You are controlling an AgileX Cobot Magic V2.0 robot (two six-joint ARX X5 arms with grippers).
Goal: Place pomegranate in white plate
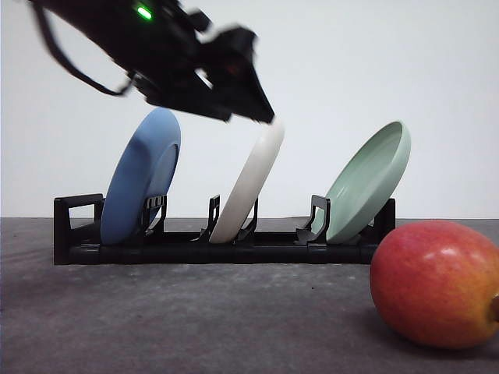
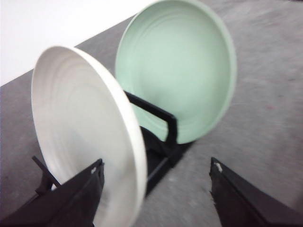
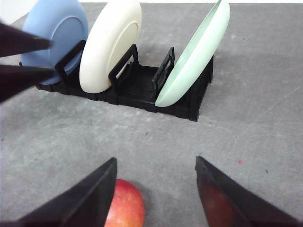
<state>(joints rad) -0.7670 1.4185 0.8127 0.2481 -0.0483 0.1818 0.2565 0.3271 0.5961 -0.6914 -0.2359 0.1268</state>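
Note:
The pomegranate (image 1: 433, 284), red with a yellow-orange blush, lies on the dark table at the front right. In the right wrist view it (image 3: 127, 205) sits low between the spread fingers of my right gripper (image 3: 155, 161), close to one finger, and that gripper is open. The white plate (image 1: 249, 183) stands on edge in the middle slot of a black rack (image 1: 195, 249). My left gripper (image 1: 265, 117) hangs at the plate's top rim. In the left wrist view the white plate (image 2: 75, 113) has its rim between the fingers of the open left gripper (image 2: 156, 163), which do not close on it.
A blue plate (image 1: 140, 175) leans in the rack's left slot and a pale green plate (image 1: 366, 183) in the right slot. The rack stands towards the back of the grey table (image 1: 195, 319), in front of a white wall.

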